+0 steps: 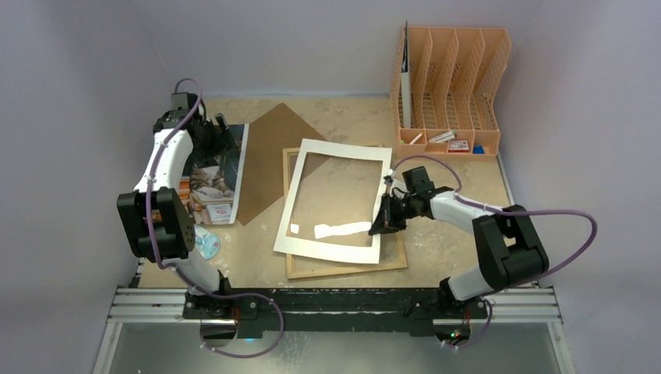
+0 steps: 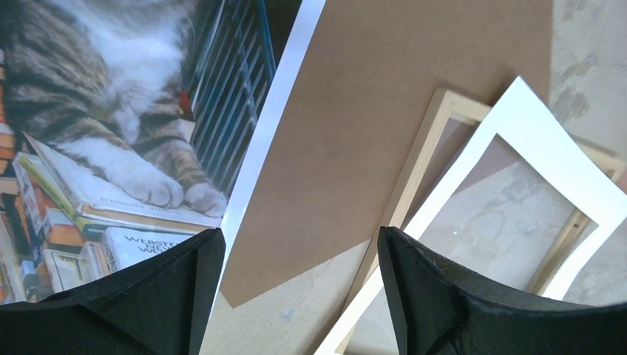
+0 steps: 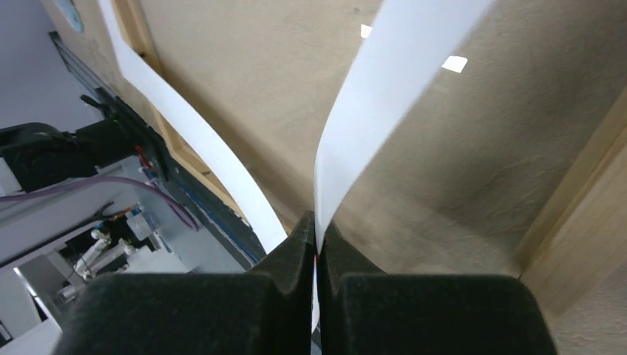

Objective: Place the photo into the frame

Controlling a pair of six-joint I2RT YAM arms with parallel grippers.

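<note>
The photo (image 1: pixel 212 178) of a tabby cat on books lies flat at the table's left; it fills the left of the left wrist view (image 2: pixel 126 133). My left gripper (image 1: pixel 220 131) hovers over its far right edge, open and empty (image 2: pixel 299 244). The light-wood frame (image 1: pixel 347 266) lies in the middle, with its brown backboard (image 1: pixel 269 156) lying beside it, partly under the photo. The white mat (image 1: pixel 335 199) rests askew on the frame. My right gripper (image 1: pixel 386 216) is shut on the mat's right edge, lifting it; in the right wrist view the mat (image 3: pixel 384 96) curves up from the jaws (image 3: pixel 316 229).
An orange file organiser (image 1: pixel 448 86) stands at the back right with small items in its front tray. A crumpled blue-white scrap (image 1: pixel 206 243) lies by the left arm's base. The table's front rail (image 1: pixel 335 304) runs along the near edge.
</note>
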